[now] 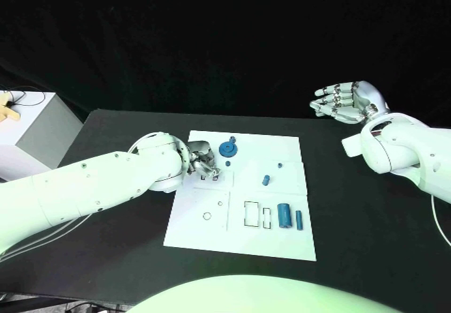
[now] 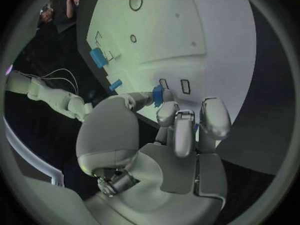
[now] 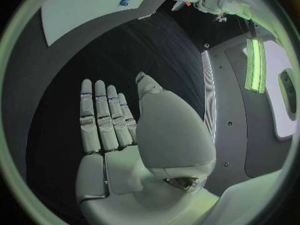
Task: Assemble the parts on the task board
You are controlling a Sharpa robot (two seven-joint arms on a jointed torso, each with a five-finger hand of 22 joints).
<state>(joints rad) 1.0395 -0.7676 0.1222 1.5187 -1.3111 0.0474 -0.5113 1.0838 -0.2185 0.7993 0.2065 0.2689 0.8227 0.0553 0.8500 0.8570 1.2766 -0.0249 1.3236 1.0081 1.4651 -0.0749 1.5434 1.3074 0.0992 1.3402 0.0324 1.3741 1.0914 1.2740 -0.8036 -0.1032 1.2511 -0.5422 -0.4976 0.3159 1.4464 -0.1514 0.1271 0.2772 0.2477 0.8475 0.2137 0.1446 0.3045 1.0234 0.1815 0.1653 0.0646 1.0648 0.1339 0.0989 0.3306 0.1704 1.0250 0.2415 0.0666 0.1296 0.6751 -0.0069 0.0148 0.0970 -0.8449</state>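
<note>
The task board (image 1: pixel 282 195) has the left hand (image 1: pixel 202 164) pinching a small blue part (image 2: pixel 157 95) over it, seemingly for insertion next into a slot, while the right hand (image 1: pixel 350 101) hangs apart-fingered, holding nothing.

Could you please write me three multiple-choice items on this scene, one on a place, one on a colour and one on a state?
1. Where is the left hand?
A. Over the left side of the task board
B. Off the table's right edge
C. Raised above the far edge

2. What colour is the round part near the board's far edge?
A. Red
B. Blue
C. Yellow

3. How is the right hand?
A. Gripping a long part
B. Pressing on the board
C. Raised off the table, holding nothing

Answers:
1 A: the head view shows it over the board's left side.
2 B: it shows blue against the white board.
3 C: its fingers lie straight with only black table beyond them, and the head view shows it well clear of the board.
</note>
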